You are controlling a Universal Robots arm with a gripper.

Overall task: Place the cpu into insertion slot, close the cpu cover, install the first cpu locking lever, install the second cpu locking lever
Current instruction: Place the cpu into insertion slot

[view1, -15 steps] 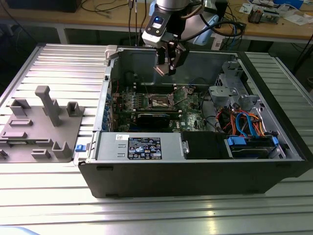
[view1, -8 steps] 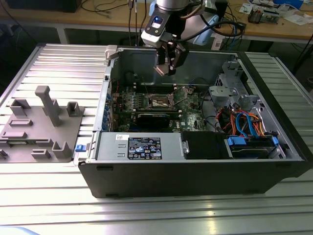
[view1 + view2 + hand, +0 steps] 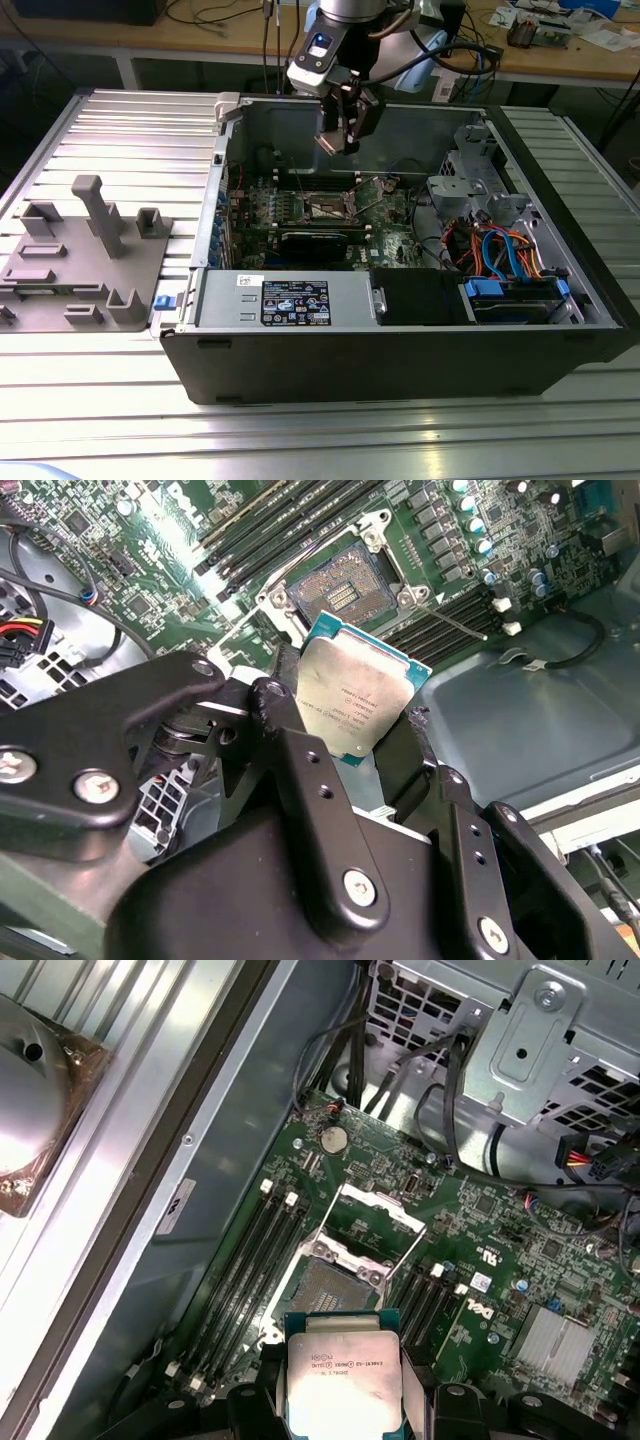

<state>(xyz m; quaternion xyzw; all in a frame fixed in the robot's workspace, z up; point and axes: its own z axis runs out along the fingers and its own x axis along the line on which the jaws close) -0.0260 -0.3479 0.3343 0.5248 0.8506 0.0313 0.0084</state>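
Pincer (image 3: pixel 337 143) grips the cpu (image 3: pixel 355 705), upper middle of the exterior view. First wrist view shows the cpu cover (image 3: pixel 372 1218) raised beside the insertion slot (image 3: pixel 330 1287)

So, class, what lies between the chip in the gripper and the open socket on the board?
Nothing. In both wrist views the chip, clamped in the gripper, hangs over the socket with only bare air between.
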